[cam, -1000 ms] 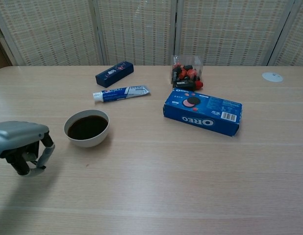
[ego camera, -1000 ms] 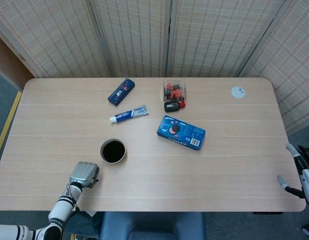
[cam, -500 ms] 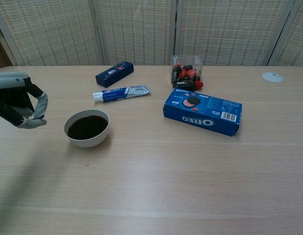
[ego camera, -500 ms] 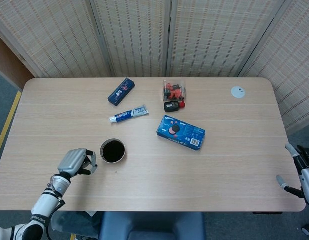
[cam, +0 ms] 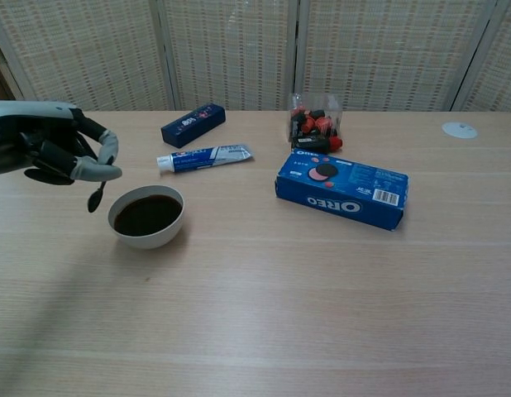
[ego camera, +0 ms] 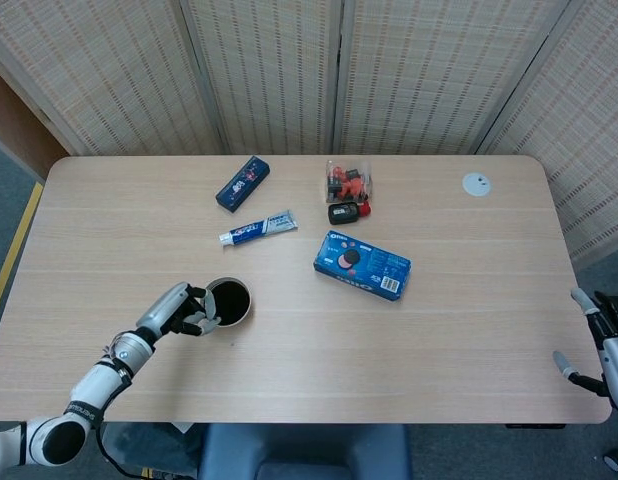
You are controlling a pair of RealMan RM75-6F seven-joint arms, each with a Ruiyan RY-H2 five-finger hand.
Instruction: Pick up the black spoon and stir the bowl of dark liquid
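Observation:
A white bowl (ego camera: 226,302) (cam: 146,217) of dark liquid stands on the table, left of centre. My left hand (ego camera: 181,311) (cam: 61,155) hovers just to the left of the bowl's rim and pinches a small black spoon (cam: 97,195). In the chest view the spoon's scoop hangs down beside the bowl's left edge, outside the liquid. In the head view the spoon is hidden among the fingers. My right hand (ego camera: 601,345) shows only partly at the frame's right edge, off the table, with its fingers apart and nothing in them.
Behind the bowl lie a toothpaste tube (ego camera: 257,229) and a dark blue box (ego camera: 242,182). A blue Oreo box (ego camera: 362,265) lies right of centre, with a clear bag of red and black items (ego camera: 348,189) behind it. A white disc (ego camera: 476,184) sits far right.
My left hand has risen from the table's front left and moved right and forward toward the bowl. The black spoon now shows hanging from its fingers.

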